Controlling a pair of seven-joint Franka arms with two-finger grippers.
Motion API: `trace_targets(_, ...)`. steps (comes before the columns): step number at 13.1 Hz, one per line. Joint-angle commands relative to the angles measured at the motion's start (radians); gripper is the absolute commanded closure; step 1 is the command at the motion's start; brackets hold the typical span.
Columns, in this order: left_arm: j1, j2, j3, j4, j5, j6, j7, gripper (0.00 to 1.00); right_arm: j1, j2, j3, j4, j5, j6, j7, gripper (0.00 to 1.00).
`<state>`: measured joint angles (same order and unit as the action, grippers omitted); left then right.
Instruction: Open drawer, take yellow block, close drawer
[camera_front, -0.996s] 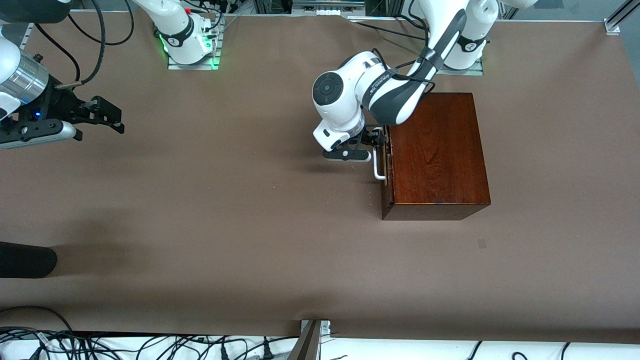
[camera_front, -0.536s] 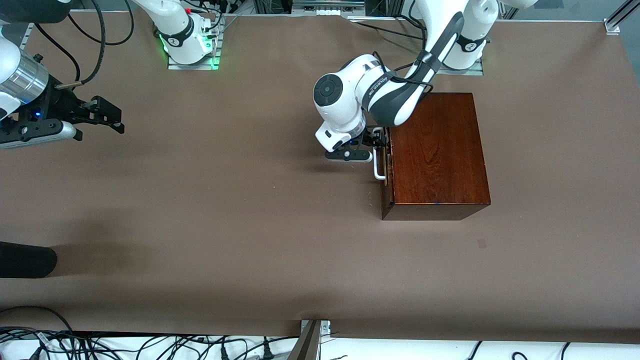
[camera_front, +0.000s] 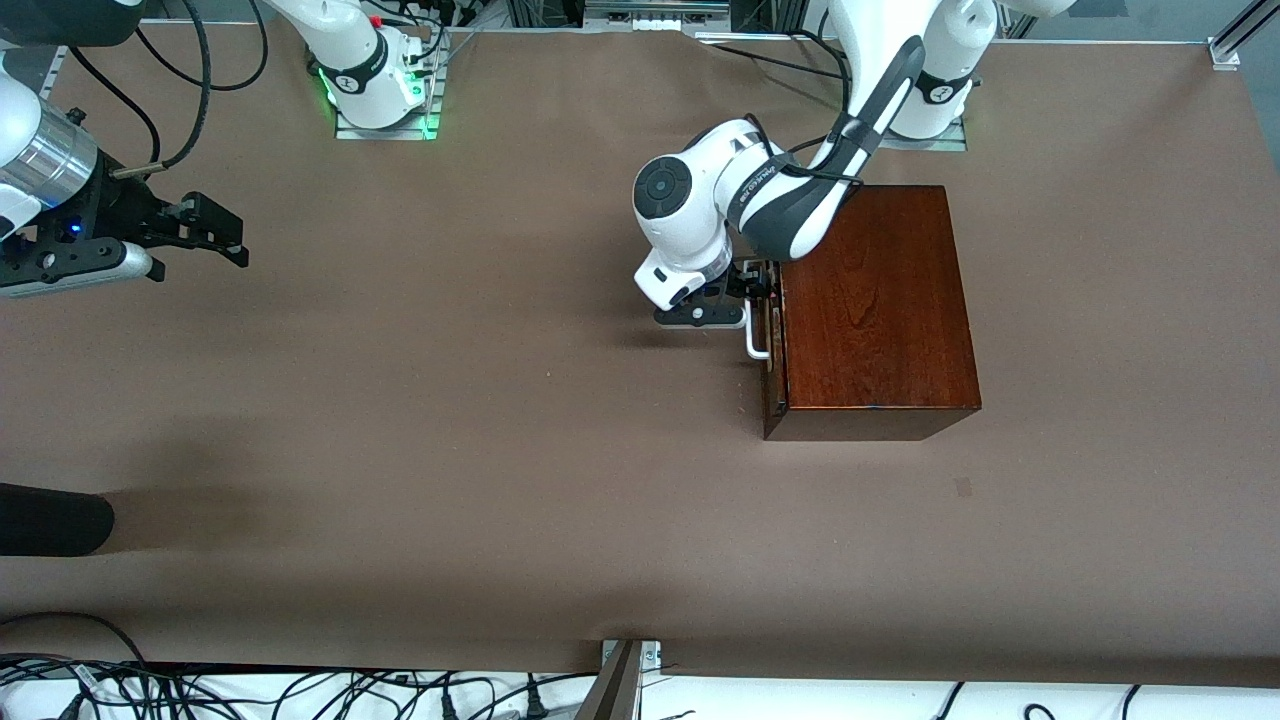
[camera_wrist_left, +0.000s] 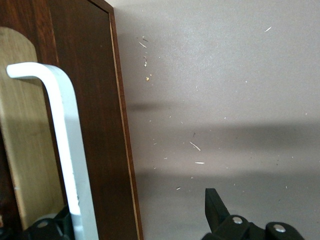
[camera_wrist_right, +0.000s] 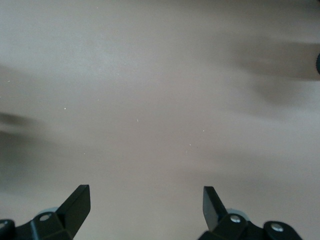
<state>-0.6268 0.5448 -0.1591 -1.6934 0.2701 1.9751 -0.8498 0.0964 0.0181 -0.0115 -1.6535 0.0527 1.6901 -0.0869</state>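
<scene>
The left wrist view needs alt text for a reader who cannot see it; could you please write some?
The left gripper is open astride the white handle of the drawer: one finger lies between handle and drawer front, the other finger stands clear over the brown table. The dark reddish-brown drawer front looks shut.

Right end effector (camera_wrist_right: 145, 205) spread wide, over bare brown table (camera_wrist_right: 150, 100)

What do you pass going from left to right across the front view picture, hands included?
Right hand, open, waiting over the table → left hand, at the white handle → drawer front → wooden box.
</scene>
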Motion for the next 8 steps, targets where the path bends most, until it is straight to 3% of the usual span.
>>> trace_targets(1, -0.007, 0.020, -0.005, 0.000, 0.020, 0.051, -0.029, 0.00, 0.003, 0.000, -0.001, 0.017, -0.017, -0.020, 0.009, 0.00)
trace_targets(8, -0.039, 0.047, -0.008, 0.020, 0.003, 0.155, -0.081, 0.00, 0.003, 0.000, -0.002, 0.017, -0.017, -0.020, 0.009, 0.00)
